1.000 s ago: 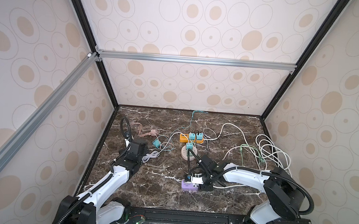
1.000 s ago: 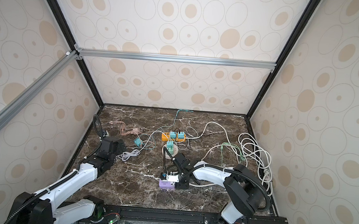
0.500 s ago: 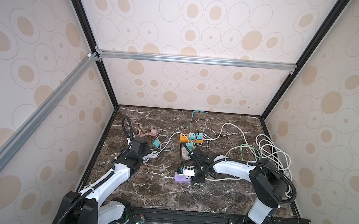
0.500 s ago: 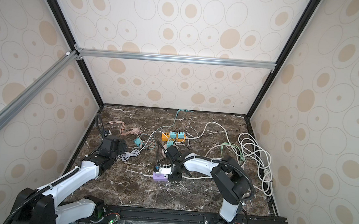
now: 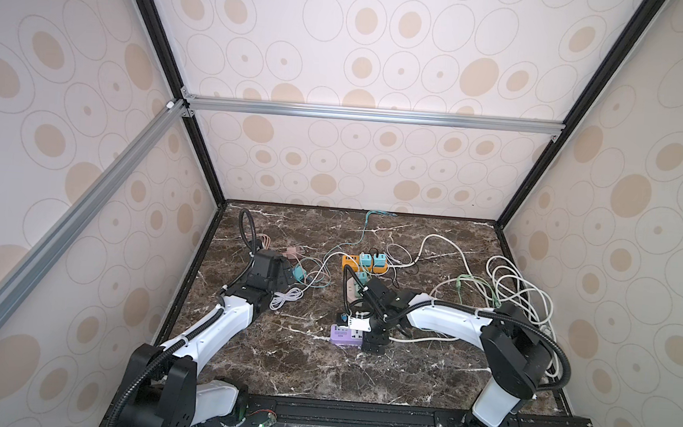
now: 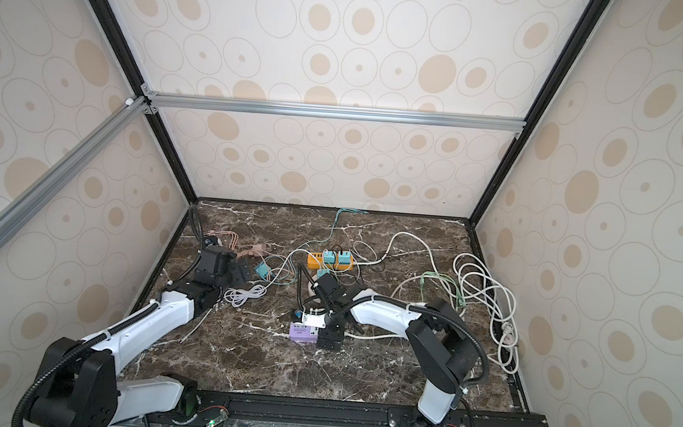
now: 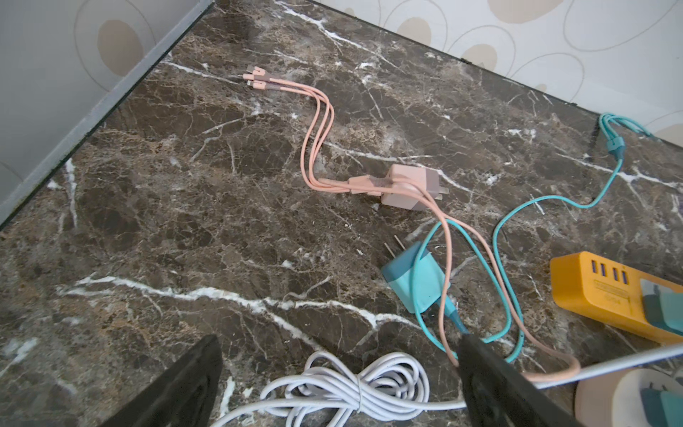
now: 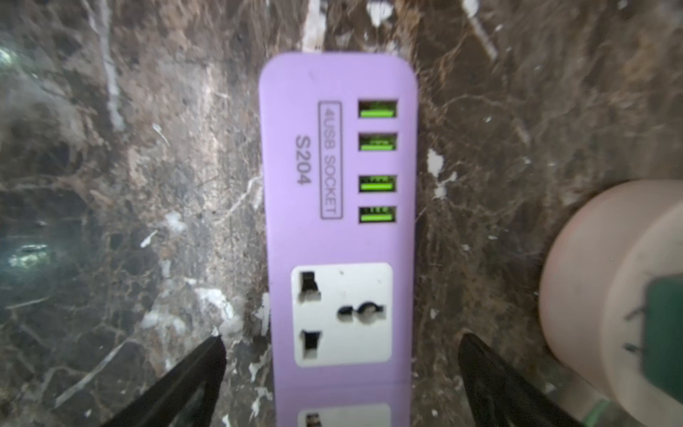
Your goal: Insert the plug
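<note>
Two spread grippers: left gripper [image 7: 340, 340] unchanged, right gripper [image 8: 342, 337] newly loosened astride the purple power strip [image 8: 295, 222].

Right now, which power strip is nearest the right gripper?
The purple strip with four green USB ports: the open right gripper straddles it. The orange strip lies farther back, with teal chargers plugged in.

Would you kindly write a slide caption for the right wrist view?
Right gripper, fingers open, flanks the purple power strip; white socket empty.
</note>
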Available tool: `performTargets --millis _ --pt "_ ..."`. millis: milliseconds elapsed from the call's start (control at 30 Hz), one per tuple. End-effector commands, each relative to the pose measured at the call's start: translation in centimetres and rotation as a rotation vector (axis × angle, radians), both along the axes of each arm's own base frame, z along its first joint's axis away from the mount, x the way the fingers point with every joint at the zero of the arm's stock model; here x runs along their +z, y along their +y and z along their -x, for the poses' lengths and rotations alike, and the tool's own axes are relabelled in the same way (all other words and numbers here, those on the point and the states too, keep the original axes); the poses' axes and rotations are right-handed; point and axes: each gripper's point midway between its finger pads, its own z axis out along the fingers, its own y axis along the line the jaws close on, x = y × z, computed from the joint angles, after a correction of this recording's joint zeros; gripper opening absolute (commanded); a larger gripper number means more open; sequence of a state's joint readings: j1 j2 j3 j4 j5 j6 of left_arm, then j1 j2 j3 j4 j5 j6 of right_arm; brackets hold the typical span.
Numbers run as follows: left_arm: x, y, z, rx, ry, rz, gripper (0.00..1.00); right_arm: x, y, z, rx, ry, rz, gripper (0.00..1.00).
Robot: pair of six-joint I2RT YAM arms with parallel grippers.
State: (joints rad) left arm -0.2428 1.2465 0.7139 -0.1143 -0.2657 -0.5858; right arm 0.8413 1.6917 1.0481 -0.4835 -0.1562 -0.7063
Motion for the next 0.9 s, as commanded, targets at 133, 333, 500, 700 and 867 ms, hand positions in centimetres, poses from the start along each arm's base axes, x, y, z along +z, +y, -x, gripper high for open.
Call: performTargets --millis 133,333,500,700,867 --pt "1.8 -1.1 -2.8 -0.054 -0.007 0.012 0.98 7.1 -0.9 -2.3 -0.341 -0.163 -0.246 0.99" --pt "1.8 -1.7 -5.4 -0.103 0.066 -0.056 0.97 12.6 -6.6 -6.5 -0.848 -0.386 -0.41 0.99" --pt "1.5 -1.6 -7.8 -0.117 0.105 -0.135 0.94 13.2 -13.0 -7.8 -1.265 -0.445 -0.547 1.0" --pt "1.0 -2.2 -11.5 -0.156 0.175 -0.199 0.92 12.3 -15.4 -7.1 -1.343 -0.348 -0.627 1.0" --pt "-1.3 -2.4 -14.0 -0.173 0.289 -0.235 0.84 11.7 -15.0 -6.3 -1.309 -0.284 -0.512 1.0"
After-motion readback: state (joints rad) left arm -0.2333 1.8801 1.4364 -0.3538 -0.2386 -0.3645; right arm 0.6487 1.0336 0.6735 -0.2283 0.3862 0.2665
